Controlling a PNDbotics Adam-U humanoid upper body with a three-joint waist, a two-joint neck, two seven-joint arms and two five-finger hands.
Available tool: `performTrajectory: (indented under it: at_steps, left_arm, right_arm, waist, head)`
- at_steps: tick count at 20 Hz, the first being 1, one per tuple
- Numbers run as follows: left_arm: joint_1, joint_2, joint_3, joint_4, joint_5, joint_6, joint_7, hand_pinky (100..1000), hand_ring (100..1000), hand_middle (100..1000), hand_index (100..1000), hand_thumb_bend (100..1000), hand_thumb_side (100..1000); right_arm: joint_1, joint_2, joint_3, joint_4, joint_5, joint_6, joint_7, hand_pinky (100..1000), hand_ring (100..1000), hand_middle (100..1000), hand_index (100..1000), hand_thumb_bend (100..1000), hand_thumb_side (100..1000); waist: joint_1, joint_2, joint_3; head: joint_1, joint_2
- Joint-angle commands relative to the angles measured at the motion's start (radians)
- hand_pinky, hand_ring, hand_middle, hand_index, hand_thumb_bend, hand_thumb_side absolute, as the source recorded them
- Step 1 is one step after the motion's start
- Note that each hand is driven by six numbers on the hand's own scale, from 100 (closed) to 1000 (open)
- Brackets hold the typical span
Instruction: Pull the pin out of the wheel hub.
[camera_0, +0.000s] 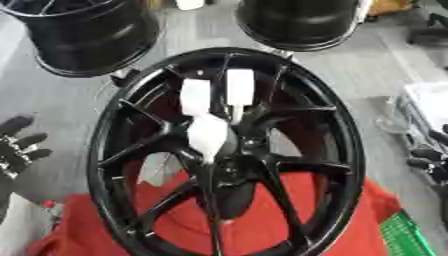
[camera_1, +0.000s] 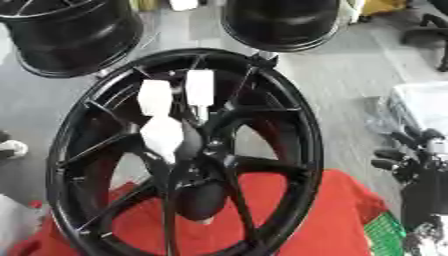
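A black spoked wheel hub (camera_0: 229, 150) stands tilted in the middle, its rim (camera_0: 105, 125) facing me. Three white pins stick out of its centre: one at the upper left (camera_0: 195, 97), one at the upper right (camera_0: 239, 88) and one lower (camera_0: 208, 135). My left hand (camera_0: 16, 145) hangs at the left edge, apart from the wheel, fingers relaxed. At the right edge my right hand (camera_1: 409, 160) hovers beside the rim with fingers loosely bent, holding nothing.
A red cloth (camera_0: 289, 220) lies under the wheel. Two more black wheels stand behind, at upper left (camera_0: 87, 35) and upper right (camera_0: 302, 22). A green crate (camera_0: 407, 235) sits at lower right, a clear container (camera_1: 424, 107) at right.
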Motion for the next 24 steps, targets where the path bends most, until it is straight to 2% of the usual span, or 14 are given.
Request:
performTrajectory:
  at_steps: [1,4,7,10,13,16,18,21,22,24]
  left_arm:
    - [-0.003,0.032,0.004,-0.036,0.021,-0.009,0.008,760,808,880,890,311,900]
    - [0.011,0.08,0.0,-0.06,0.087,-0.026,0.011,759,803,875,887,313,879]
    - [0.038,0.183,-0.008,-0.105,0.197,-0.081,0.017,758,798,870,884,312,831]
    - [0.068,0.334,-0.016,-0.116,0.307,-0.217,0.022,757,792,864,878,310,769]
    - [0.111,0.521,-0.034,-0.117,0.368,-0.413,0.004,744,744,818,833,314,695]
    - [0.155,0.736,-0.069,-0.11,0.329,-0.623,-0.079,736,710,803,843,369,643]
    - [0.148,0.868,-0.098,-0.069,0.273,-0.738,-0.11,726,676,794,850,422,629]
    - [0.081,1.012,-0.156,0.018,0.18,-0.872,-0.123,712,640,786,849,489,610]
    - [0.045,1.048,-0.179,0.044,0.135,-0.909,-0.132,698,608,780,848,545,600]
    - [-0.031,1.094,-0.229,0.084,0.041,-0.965,-0.147,682,562,770,845,577,595]
  right_arm:
    - [-0.008,-0.009,-0.005,-0.009,0.005,0.0,0.001,549,574,761,835,100,897]
    - [-0.008,-0.011,-0.006,-0.008,0.007,0.0,0.0,549,574,761,836,100,896]
    - [-0.01,-0.016,-0.006,-0.008,0.008,0.0,0.001,549,574,762,836,100,892]
    - [-0.011,-0.02,-0.008,-0.009,0.01,-0.001,0.0,549,574,762,836,100,890]
    - [-0.01,-0.024,-0.01,-0.008,0.014,0.0,-0.003,549,574,762,836,100,895]
    - [-0.007,-0.029,-0.009,-0.007,0.017,0.0,-0.003,548,574,762,836,100,891]
    - [-0.002,-0.031,-0.009,-0.005,0.019,0.001,-0.003,548,574,762,836,100,894]
    - [0.003,-0.034,-0.004,-0.002,0.02,0.003,0.001,549,575,763,836,100,894]
    - [0.004,-0.035,-0.002,-0.001,0.02,0.004,0.003,548,575,763,836,100,892]
    - [0.006,-0.039,0.001,-0.001,0.021,0.004,0.007,548,575,763,836,100,890]
  waist:
    - [0.0,-0.02,-0.001]
    - [0.002,-0.022,-0.005]
    - [0.007,-0.021,-0.008]
    - [0.014,-0.022,-0.013]
    - [0.021,-0.023,-0.018]
    - [0.027,-0.028,-0.025]
    - [0.03,-0.036,-0.029]
    - [0.034,-0.045,-0.037]
    - [0.036,-0.047,-0.042]
    - [0.039,-0.05,-0.051]
  head:
    - [-0.003,-0.008]
    - [-0.004,-0.009]
    - [-0.006,-0.015]
    - [-0.006,-0.016]
    - [-0.006,-0.014]
    - [-0.007,-0.013]
    - [-0.009,-0.012]
    - [-0.011,-0.009]
    - [-0.01,-0.009]
    - [-0.009,-0.01]
